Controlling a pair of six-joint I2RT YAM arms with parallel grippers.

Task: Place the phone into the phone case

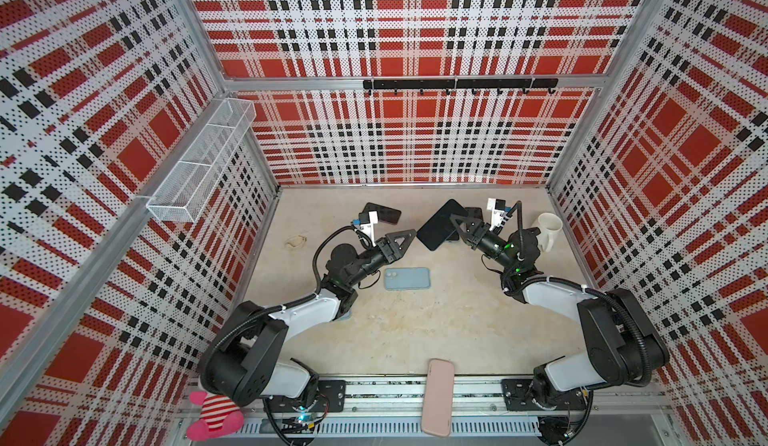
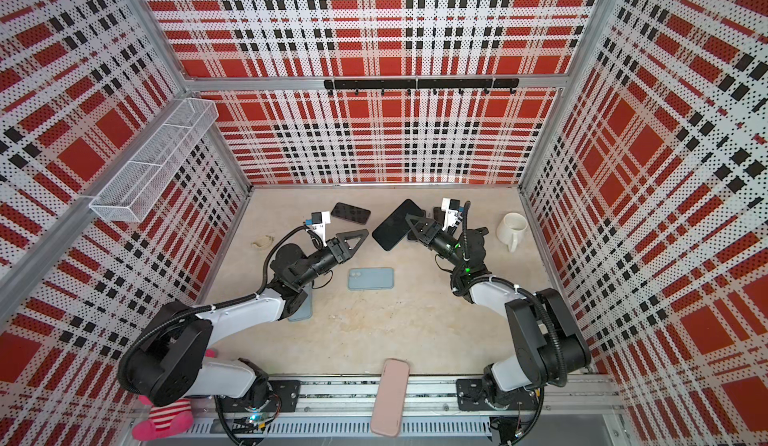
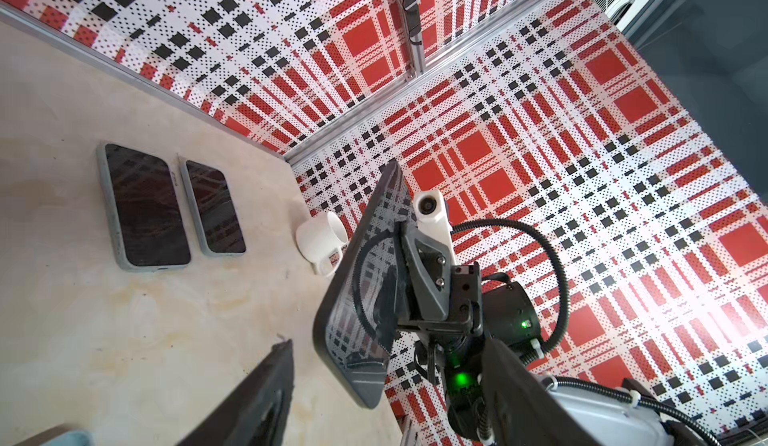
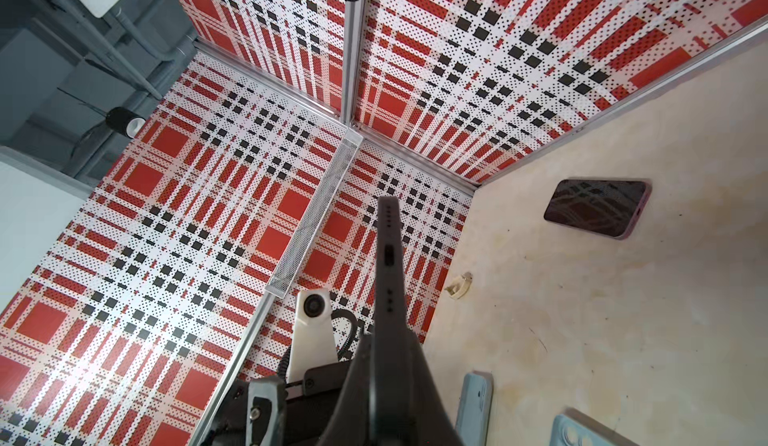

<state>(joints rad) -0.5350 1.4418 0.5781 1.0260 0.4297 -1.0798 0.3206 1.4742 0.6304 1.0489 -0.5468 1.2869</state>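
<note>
A beige, mottled and stained tabletop (image 1: 415, 340) is enclosed on three sides by perforated walls (image 1: 415, 141) printed in red, white and black plaid and framed in aluminium. A white wire-mesh basket (image 1: 199, 161) is hung on the wall at 9 o'clock, and a black hook rail (image 1: 459, 84) is fixed to the wall at 12 o'clock.

The black phone (image 1: 434, 226) is held clear of the table at 1 o'clock. It is tilted and clamped between the fingers of the right gripper (image 1: 457, 226). Its port edge is seen end-on in the right wrist view. The left gripper (image 1: 411, 233) is poised just beside the phone's lower edge, with its jaws parted and nothing held.

The light-blue phone case (image 1: 407, 278) is laid flat near the middle, with its camera cut-outs toward 9 o'clock. A white mug (image 1: 548, 228) is seen at 2 o'clock and a second dark phone (image 1: 384, 213) at 11 o'clock. A pink phone case (image 1: 438, 398) is laid across the front rail at 6 o'clock.
</note>
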